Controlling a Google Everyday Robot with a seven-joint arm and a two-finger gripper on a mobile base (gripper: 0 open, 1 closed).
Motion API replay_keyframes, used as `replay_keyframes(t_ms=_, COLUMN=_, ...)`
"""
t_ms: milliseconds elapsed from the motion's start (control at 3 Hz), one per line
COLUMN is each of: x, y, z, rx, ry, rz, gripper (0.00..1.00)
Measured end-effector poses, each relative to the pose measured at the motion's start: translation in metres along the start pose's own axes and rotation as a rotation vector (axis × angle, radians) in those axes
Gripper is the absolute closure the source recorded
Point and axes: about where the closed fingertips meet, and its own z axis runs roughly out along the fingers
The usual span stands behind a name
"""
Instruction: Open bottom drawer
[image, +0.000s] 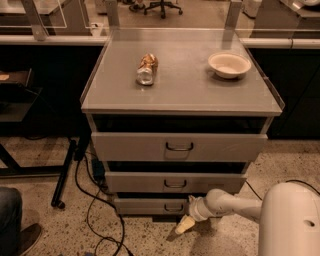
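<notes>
The bottom drawer (150, 205) is the slimmest grey front at the base of the cabinet, with a small dark wire handle (173, 207). It looks nearly flush, with a dark gap above it. My gripper (183, 225) hangs low just right of and below the handle, its cream fingers pointing down-left toward the floor. The white arm reaches in from the lower right. The gripper holds nothing that I can see.
The middle drawer (175, 182) and top drawer (179, 146) stand slightly out. On the cabinet top lie a crushed can (146, 68) and a white bowl (229, 64). Black cables (95, 210) trail on the floor at left. A person's leg and shoe (15, 225) are at lower left.
</notes>
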Motion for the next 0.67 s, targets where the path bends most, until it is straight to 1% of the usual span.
replay_keyframes(t_ms=333, x=0.010, y=-0.012, z=0.004, rx=0.020, ry=0.015, rz=0.012, gripper=0.00)
replay_keyframes(t_ms=667, x=0.027, y=-0.023, z=0.010, rx=0.041, ry=0.050, rz=0.026, gripper=0.00)
